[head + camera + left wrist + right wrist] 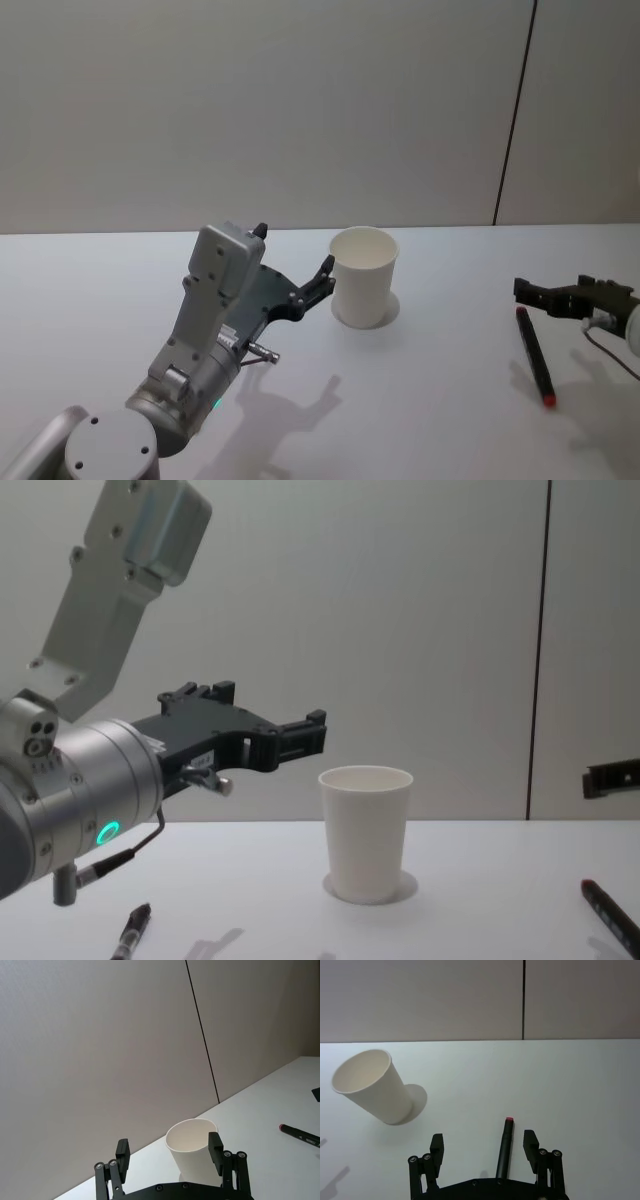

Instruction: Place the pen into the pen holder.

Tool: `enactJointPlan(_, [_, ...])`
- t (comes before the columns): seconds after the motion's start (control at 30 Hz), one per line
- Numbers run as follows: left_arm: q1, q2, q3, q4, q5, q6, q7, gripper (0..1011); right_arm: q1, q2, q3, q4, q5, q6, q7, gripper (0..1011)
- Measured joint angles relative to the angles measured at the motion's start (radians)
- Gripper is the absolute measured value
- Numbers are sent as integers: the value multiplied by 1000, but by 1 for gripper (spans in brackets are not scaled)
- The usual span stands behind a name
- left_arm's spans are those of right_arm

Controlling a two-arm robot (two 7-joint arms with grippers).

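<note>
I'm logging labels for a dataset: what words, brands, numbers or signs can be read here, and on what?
None legible.
Pen, by the open right gripper: faint pale marks on the barrel, too small to read.
Pen holder, before the open left gripper: plain white, no marking.
Second pen, low on the robot's left: nothing readable.

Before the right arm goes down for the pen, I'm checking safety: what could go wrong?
The pen lies flat, off-centre under the open right gripper, so a closing finger may roll it away. The open left gripper hangs close beside the empty pen holder; a nudge could tip it.
</note>
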Motion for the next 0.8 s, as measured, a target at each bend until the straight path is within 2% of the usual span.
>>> enactJointPlan(0.33, [0,0,0,0,0,0,0,1000,58,-27,0,85,-3,63,-37,1002])
enactJointPlan(0.8, [0,0,0,0,0,0,0,1000,127,-62,-4,204,-11,106,-69,1002])
